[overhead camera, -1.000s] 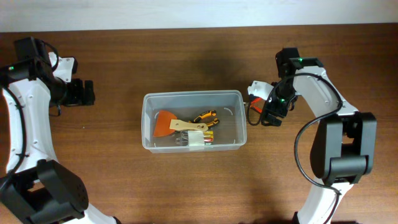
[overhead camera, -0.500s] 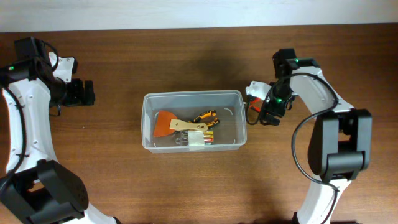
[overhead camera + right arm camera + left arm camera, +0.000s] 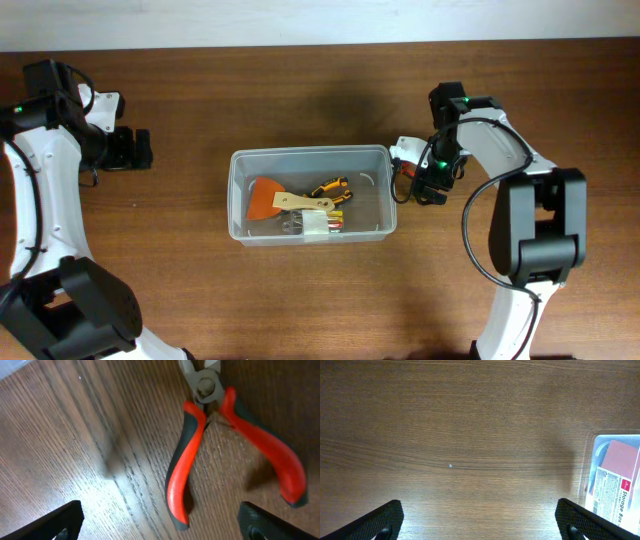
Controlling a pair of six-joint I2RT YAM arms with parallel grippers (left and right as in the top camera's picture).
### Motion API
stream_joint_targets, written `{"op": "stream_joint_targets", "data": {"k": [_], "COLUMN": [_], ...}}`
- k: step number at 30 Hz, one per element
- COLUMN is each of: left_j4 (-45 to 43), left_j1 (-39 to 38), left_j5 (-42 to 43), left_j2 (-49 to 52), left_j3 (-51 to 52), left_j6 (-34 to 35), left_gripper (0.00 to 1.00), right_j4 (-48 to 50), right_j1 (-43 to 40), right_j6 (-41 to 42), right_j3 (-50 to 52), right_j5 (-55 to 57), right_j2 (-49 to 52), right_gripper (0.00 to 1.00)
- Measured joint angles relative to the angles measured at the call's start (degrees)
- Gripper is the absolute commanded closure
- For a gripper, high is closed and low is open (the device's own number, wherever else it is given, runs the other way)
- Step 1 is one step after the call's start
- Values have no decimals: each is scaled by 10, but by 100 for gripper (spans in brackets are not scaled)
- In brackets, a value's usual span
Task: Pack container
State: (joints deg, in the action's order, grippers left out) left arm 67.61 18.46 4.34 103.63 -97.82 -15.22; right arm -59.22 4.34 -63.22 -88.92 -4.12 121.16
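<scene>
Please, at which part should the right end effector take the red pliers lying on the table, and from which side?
Grip the pliers across both handles just below the pivot, coming straight down from above. They lie flat on the table with the handles spread apart. Near the pivot the handles run closest together, so the open right end effector can probably span both there.

Clear container sits mid-table, long side running left-right. Inside: orange-bladed scraper with wooden handle, yellow-and-black pliers to its right, small clear case of coloured bits against the near wall. Right gripper is low, just beside the container's right wall; a sliver of red tool shows under it. Left gripper is far-left, well apart from the container.
</scene>
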Motion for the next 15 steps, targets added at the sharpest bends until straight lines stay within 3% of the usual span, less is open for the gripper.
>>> {"op": "stream_joint_targets", "data": {"k": [15], "left_j4": [0], "left_j1": [0], "left_j5": [0], "left_j2": [0], "left_j3": [0], "left_j6": [0], "left_gripper": [1], "right_j4": [37], "right_j1": [0], "right_j6": [43], "right_j3": [0], "right_j5": [1], "right_j2": [1], "right_gripper": [1]}}
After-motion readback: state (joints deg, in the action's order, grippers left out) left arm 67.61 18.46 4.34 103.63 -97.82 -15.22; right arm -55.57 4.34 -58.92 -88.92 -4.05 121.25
